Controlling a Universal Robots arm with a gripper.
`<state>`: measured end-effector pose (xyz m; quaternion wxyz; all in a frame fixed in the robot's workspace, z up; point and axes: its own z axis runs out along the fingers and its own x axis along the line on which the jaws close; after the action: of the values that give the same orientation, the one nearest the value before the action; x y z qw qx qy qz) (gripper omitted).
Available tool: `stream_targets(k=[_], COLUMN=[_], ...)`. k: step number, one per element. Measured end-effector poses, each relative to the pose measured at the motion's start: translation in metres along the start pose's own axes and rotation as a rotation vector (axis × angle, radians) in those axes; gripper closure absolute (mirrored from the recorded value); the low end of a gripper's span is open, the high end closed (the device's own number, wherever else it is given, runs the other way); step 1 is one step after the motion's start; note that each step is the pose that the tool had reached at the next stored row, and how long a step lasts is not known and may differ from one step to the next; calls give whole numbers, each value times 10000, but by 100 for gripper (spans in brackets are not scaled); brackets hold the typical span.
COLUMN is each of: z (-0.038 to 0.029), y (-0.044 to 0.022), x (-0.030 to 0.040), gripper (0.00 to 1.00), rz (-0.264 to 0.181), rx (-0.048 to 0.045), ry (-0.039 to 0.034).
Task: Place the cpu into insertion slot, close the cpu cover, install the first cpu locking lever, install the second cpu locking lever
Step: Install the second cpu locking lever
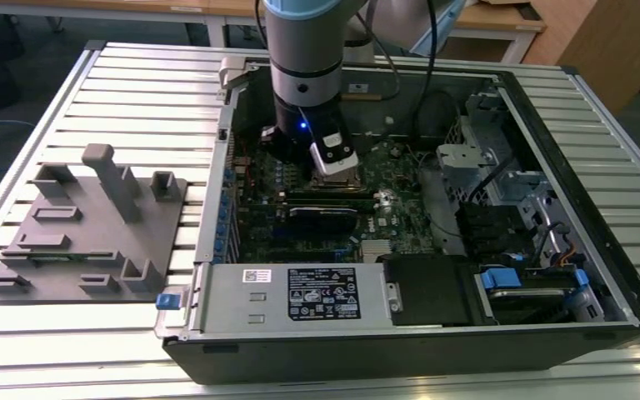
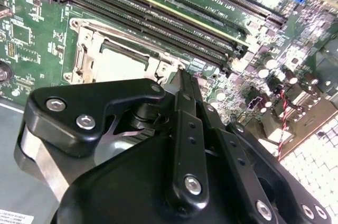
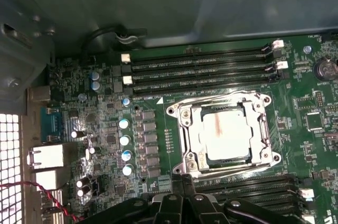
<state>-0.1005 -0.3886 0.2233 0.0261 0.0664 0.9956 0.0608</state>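
We find the cpu [image 3: 224,135] seated in the insertion slot [image 3: 186,145], with the cpu cover [image 3: 259,129] lying flat around it. The slot sits on the green motherboard [image 1: 403,208] inside the open computer case [image 1: 409,350] on the slatted counter [image 1: 142,92]. The gripper [image 3: 182,179] hovers at the slot's edge, jaws pressed together, holding nothing.

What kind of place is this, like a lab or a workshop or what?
Probably a robotics lab or test workshop. An open computer case lies on a slatted metal table with the arm reaching inside, a grey fixture block sits beside it, and wooden workbenches stand behind.
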Motion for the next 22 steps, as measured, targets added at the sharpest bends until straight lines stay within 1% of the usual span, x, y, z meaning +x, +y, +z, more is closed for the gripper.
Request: stream_targets(k=[1, 4, 12, 14, 19, 22], z=[1, 3, 23, 30, 50, 66], y=[2, 8, 63, 93, 192, 241], x=[0, -13, -158, -169, -169, -189], gripper=[90, 90, 90, 90, 90, 90], rz=[-3, -4, -4, -1, -3, -4], rx=[24, 28, 27, 27, 28, 36], ry=[-4, -4, -4, -5, -4, -5])
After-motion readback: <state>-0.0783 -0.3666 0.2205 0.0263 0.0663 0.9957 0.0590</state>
